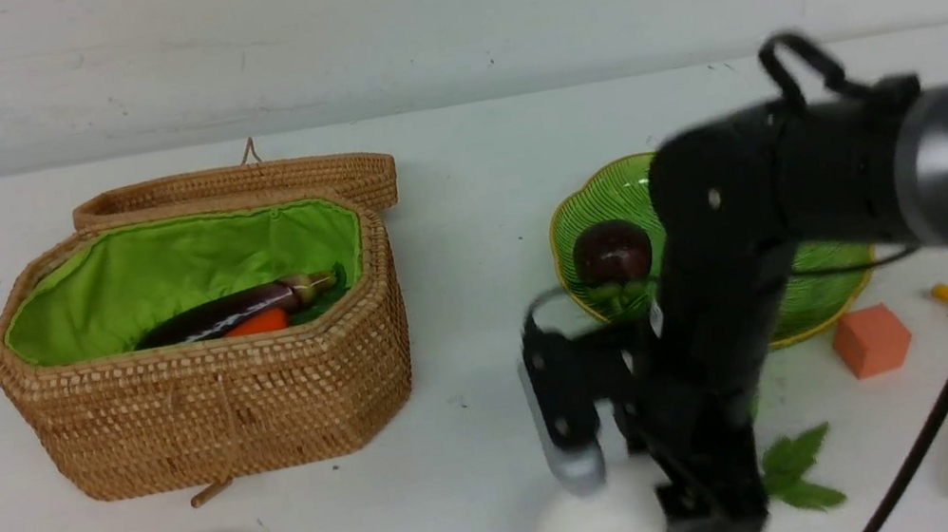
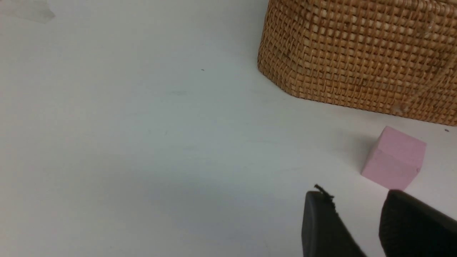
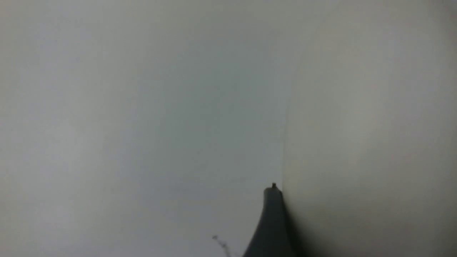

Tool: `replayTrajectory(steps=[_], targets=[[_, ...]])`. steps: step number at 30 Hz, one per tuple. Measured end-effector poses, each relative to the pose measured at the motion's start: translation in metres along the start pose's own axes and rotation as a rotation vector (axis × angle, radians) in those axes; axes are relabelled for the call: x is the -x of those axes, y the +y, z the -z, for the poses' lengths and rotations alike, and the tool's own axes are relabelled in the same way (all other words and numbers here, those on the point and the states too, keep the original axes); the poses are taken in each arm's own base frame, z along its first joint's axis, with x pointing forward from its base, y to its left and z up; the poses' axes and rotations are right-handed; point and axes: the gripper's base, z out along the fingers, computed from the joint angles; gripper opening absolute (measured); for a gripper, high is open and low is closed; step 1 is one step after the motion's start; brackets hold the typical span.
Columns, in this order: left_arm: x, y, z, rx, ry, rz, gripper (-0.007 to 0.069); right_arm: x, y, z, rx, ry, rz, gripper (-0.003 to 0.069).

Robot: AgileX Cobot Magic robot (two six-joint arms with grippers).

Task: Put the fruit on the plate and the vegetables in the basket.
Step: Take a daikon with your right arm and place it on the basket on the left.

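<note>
The right gripper (image 1: 636,513) holds the radish (image 1: 597,529) above the table (image 1: 446,213), fingers (image 1: 578,470) spread, one against each side. Left fingers (image 2: 321,228) stand apart, empty, near the basket (image 1: 220,414). Farther back, the mangosteen (image 1: 612,252) sits on the plate (image 1: 588,199).

We see soft, even light with only faint shadows on the white worktop (image 1: 446,213). The right arm (image 1: 807,181) is smeared by motion blur in the front view. Its wrist view is a dim, unfocused grey haze; the left wrist view is sharper.
</note>
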Motion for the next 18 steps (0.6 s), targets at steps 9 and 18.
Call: replayTrajectory(steps=[9, 18], targets=[[0.000, 0.000, 0.000, 0.000, 0.000, 0.000, 0.0239, 0.076, -0.037, 0.123, -0.326, -0.507, -0.100, 0.0546], [0.000, 0.000, 0.000, 0.000, 0.000, 0.000, 0.0239, 0.133, -0.096, 0.129, -0.456, -0.885, -0.091, 0.0546]])
